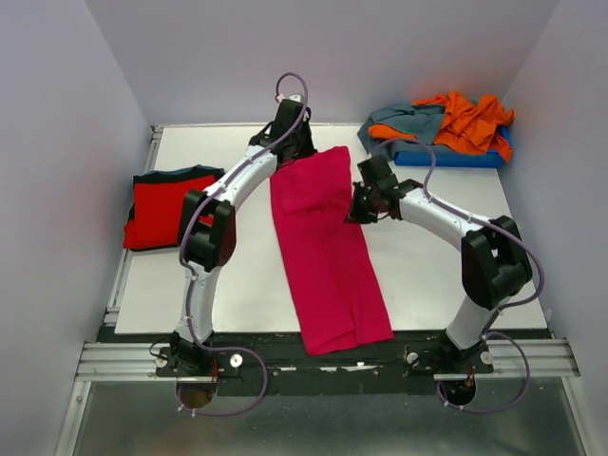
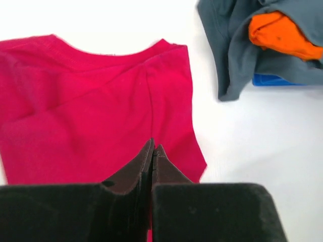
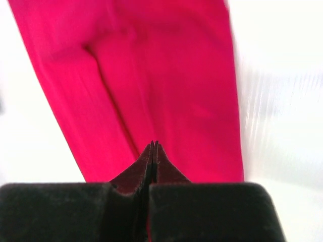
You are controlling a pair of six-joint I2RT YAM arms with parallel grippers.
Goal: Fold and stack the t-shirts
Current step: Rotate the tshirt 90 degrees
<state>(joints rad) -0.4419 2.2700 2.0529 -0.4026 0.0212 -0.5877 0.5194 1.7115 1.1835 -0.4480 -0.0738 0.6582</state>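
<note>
The magenta t-shirt [image 1: 328, 247] lay as a long strip on the counter [image 1: 427, 275], seemingly ready for crosswise folding; the left tool [image 2: 153, 147] and right tool [image 3: 153, 145] were closed.

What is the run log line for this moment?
magenta t-shirt: folded strip, centre | left hand: shut, near collar end | right hand: shut, over shirt | red t-shirt: folded, left | orange t-shirt, grey t-shirt: far right

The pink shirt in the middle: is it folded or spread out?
Partly folded. The pink shirt lies as a long narrow strip with its sides turned in and no sleeves sticking out.
</note>
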